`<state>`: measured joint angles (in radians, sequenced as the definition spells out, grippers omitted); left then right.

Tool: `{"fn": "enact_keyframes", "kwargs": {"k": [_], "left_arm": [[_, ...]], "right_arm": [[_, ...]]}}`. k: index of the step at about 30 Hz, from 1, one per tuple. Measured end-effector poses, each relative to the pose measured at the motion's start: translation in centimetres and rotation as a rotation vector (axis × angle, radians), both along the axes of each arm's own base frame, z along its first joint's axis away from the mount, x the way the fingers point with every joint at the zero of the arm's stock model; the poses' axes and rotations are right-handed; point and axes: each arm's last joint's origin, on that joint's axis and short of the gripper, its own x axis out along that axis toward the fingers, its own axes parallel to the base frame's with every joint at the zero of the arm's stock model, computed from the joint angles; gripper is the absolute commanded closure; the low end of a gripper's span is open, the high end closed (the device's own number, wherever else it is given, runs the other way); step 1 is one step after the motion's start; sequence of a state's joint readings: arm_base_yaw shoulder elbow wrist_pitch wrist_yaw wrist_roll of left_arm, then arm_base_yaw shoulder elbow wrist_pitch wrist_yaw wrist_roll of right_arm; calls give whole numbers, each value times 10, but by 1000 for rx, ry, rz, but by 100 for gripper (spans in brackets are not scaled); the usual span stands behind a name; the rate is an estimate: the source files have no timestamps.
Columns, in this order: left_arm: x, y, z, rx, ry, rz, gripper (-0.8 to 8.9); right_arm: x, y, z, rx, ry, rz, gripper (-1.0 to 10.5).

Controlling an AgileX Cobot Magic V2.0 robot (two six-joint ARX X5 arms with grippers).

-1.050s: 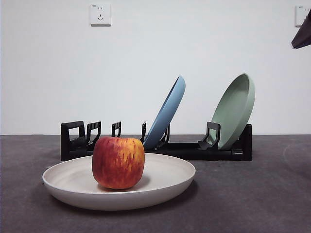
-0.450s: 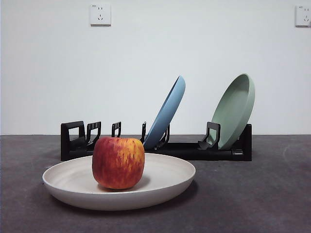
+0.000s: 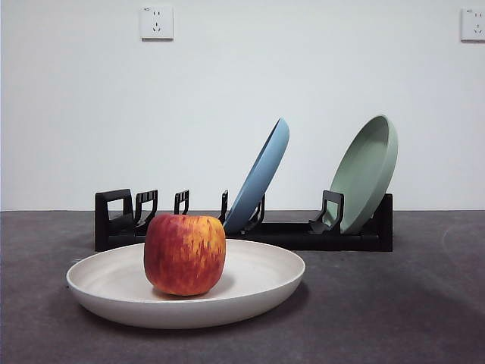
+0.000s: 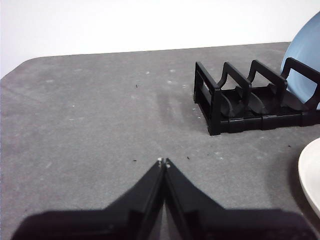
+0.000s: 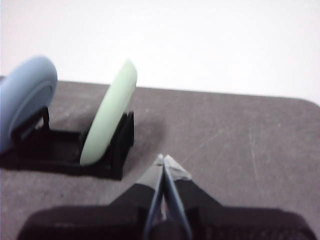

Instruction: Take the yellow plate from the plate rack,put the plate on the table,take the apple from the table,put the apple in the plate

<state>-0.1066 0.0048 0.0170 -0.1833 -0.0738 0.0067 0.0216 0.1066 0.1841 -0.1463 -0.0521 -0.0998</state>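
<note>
A: Largest first: what's the layout on the flat dark grey matte table (image 3: 409,318)?

B: The long low black plastic plate rack (image 3: 242,227) runs across the back, holding a tilted light blue plate (image 3: 261,178) and a tilted sage green plate (image 3: 367,171). In front, at about seven o'clock from the rack's middle, lies the large round cream-yellow plate (image 3: 258,284), flat on the table.

A: And the apple?

B: The blocky red apple streaked yellow-orange (image 3: 184,253) sits inside that plate, near the centre.

A: The fingers?

B: The left gripper (image 4: 164,162) and the right gripper (image 5: 162,160) both have fingers pressed together, empty, over bare table.

A: So the step in hand?

B: Judging by this, the task looks done; keep both arms clear of the rack.
</note>
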Motion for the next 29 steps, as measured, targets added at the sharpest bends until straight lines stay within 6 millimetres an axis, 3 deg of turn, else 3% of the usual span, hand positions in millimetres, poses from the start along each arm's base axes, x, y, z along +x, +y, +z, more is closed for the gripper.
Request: {"fn": "enact_keyframes", "kwargs": {"k": [5, 10, 29], "left_arm": [[0, 0, 0, 0, 0, 0, 816], [0, 0, 0, 0, 0, 0, 816], [0, 0, 0, 0, 0, 0, 816]], "right_arm": [[1, 0, -32, 31, 46, -3, 958], [2, 0, -50, 82, 86, -9, 958], [3, 0, -52, 189, 117, -26, 957]]}}
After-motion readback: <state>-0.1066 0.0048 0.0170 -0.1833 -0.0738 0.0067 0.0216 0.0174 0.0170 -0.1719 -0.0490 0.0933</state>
